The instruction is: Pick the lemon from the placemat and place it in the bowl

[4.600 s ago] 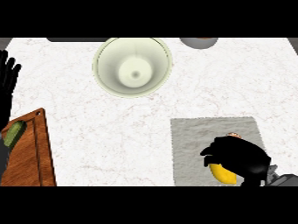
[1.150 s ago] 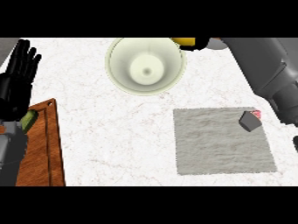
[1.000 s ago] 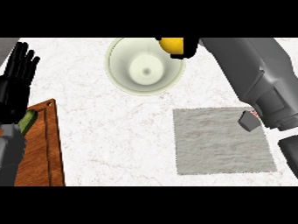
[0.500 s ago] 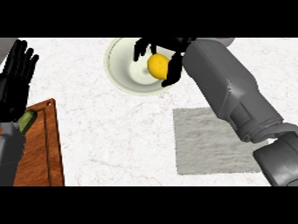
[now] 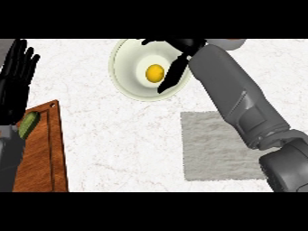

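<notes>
The yellow lemon [image 5: 155, 73] lies in the middle of the pale bowl [image 5: 126, 85] at the top centre of the counter. My right hand [image 5: 179, 58] hovers over the bowl's right side with its fingers spread and straight, not touching the lemon. The right forearm runs down to the lower right, crossing the grey placemat [image 5: 213, 153], which has nothing on its visible part. My left hand [image 5: 13, 81] rests open at the left edge, fingers up.
A wooden cutting board [image 5: 43, 153] lies at the lower left with a green item [image 5: 28, 124] on its upper edge, partly hidden by my left arm. White marble counter [image 5: 116, 144] spreads between board and placemat.
My right hand carried the lemon from the placemat up over the bowl and opened. The lemon now lies in the bowl, free of the fingers. The left hand stayed put.
</notes>
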You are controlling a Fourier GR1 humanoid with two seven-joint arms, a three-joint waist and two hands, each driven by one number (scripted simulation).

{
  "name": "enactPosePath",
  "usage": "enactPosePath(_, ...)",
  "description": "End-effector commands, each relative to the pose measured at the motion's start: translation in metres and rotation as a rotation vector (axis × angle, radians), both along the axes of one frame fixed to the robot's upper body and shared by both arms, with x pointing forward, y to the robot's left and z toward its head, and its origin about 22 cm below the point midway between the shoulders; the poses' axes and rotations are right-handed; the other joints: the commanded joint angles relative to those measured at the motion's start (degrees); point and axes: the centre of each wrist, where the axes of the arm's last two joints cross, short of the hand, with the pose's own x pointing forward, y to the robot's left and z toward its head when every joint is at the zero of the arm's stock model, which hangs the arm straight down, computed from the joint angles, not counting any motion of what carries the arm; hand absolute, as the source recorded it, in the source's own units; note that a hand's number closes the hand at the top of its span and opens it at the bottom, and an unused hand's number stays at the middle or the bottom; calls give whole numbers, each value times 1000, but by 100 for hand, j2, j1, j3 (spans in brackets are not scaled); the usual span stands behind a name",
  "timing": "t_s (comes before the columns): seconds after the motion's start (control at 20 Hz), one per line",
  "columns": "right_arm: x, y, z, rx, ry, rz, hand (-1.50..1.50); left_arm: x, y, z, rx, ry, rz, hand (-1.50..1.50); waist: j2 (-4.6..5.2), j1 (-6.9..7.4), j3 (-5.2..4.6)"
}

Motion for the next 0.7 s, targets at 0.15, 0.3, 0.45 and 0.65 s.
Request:
enactPosePath(0.15, 10, -47, 13, 218, 27, -212, -150, -1, -1, -3, 4, -13, -22, 0, 76, 110, -3)
enactPosePath(0.3, 16, -76, 32, 234, 51, -275, -150, 7, -12, 2, -6, -24, -23, 0, 114, 118, -1)
enactPosePath(0.45, 17, -117, 40, 271, 74, -313, -150, 7, -15, 6, -6, -18, -36, 0, 157, 171, 9)
enactPosePath(0.65, 15, -153, 48, 314, 77, -352, -150, 6, -11, 6, 1, -34, -34, 0, 225, 301, 14)
